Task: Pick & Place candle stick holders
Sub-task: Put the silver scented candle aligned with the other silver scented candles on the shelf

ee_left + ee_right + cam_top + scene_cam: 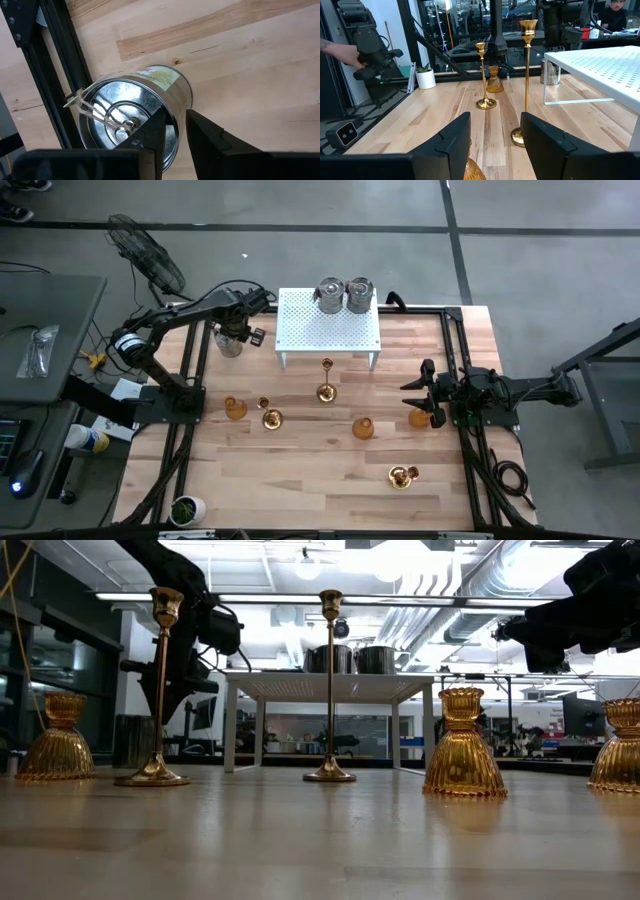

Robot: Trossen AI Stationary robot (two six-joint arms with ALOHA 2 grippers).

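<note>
Left gripper [172,137] near worktop's [300,470] far left edge, just off white stand's [330,330] left end, jaws part open at rim of silver holder [132,115], which sits close to black frame rail [195,360]. Right gripper [492,145] above amber holder [420,418] by right edge, jaws parted, gripping nothing. Open room: near half of worktop.

Count: three silver, two on stand [345,295]; three amber cups; three gold stemmed [326,380].

White perforated stand [329,330] on wooden table [300,470]; potted plant [186,508] near one corner.
</note>
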